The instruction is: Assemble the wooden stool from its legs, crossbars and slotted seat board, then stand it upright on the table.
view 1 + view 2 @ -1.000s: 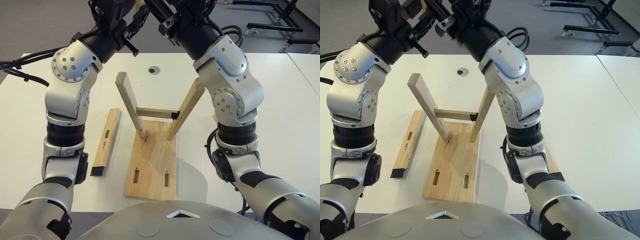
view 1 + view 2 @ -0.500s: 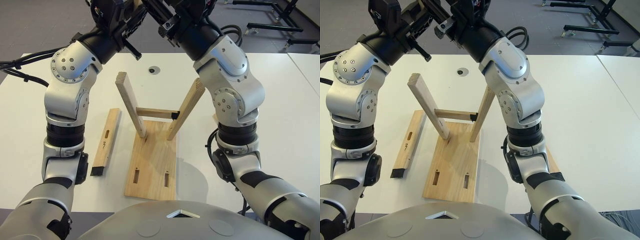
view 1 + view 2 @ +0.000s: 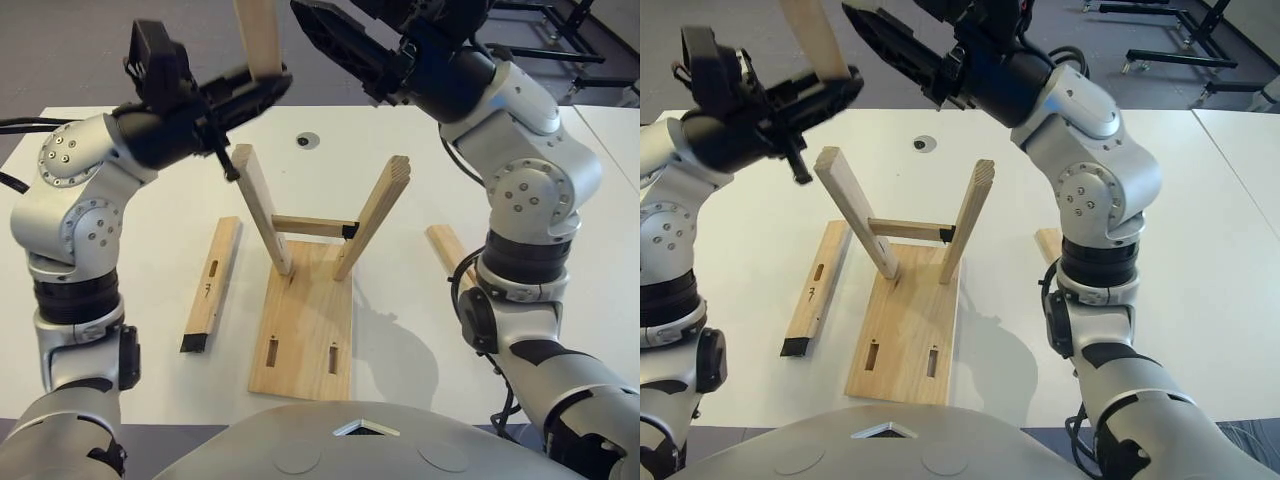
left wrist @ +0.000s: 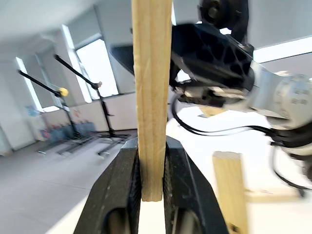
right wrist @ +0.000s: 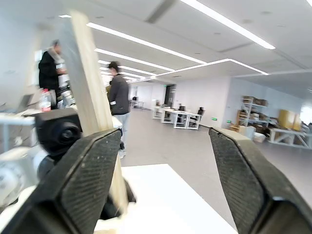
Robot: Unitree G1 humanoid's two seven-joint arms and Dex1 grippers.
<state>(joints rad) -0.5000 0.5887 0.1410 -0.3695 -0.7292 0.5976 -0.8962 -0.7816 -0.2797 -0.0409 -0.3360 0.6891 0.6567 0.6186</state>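
Head cam: seat board lying flat on table w/ two legs + crossbar slotted in; spare leg lying just beside it.
L wrist: left gripper clamping wooden bar upright, held high.
R wrist: right gripper gaping wide, holding nothing.
Prob. mid-assembly; next calling for lining bar up w/ a free slot.

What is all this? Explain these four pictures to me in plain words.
A two-armed humanoid robot is building a stool. The two wide pictures come from its head, looking down; the other two from cameras on its wrists. On the white table lies the seat board, with two legs standing in it, joined by a crossbar. A loose slotted piece lies to its left, another piece to its right. The left gripper, raised, clamps a wooden piece; the right gripper is open.
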